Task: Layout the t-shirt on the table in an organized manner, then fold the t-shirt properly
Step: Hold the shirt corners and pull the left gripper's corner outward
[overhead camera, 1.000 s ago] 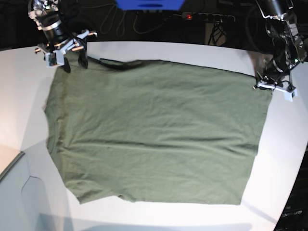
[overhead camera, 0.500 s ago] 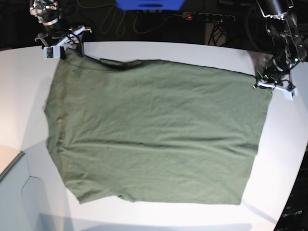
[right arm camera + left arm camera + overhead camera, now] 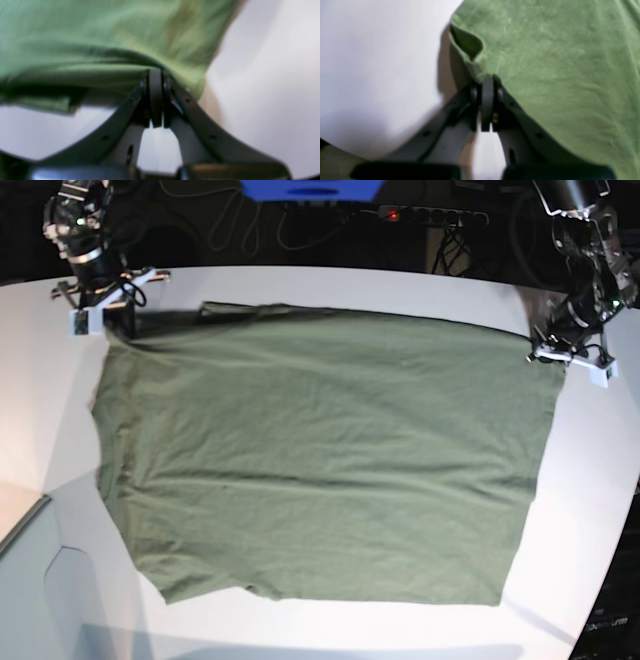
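The olive-green t-shirt [image 3: 320, 450] lies spread nearly flat on the white table [image 3: 40, 400]. My right gripper [image 3: 112, 320] is at the shirt's far left corner, shut on the cloth, which the right wrist view [image 3: 155, 72] shows pinched and lifted a little. My left gripper [image 3: 552, 352] is at the far right corner, shut on the shirt's hem, also seen in the left wrist view [image 3: 488, 78]. The t-shirt fills the right of that view [image 3: 557, 62] and the top of the right wrist view [image 3: 100, 32].
A power strip [image 3: 430, 215], cables and a blue object [image 3: 310, 190] sit behind the table's far edge. The table's curved edge runs along the lower left [image 3: 30, 515] and the right [image 3: 610, 580].
My right gripper has moved left and shut on the shirt's far left corner. My left gripper has stayed put.
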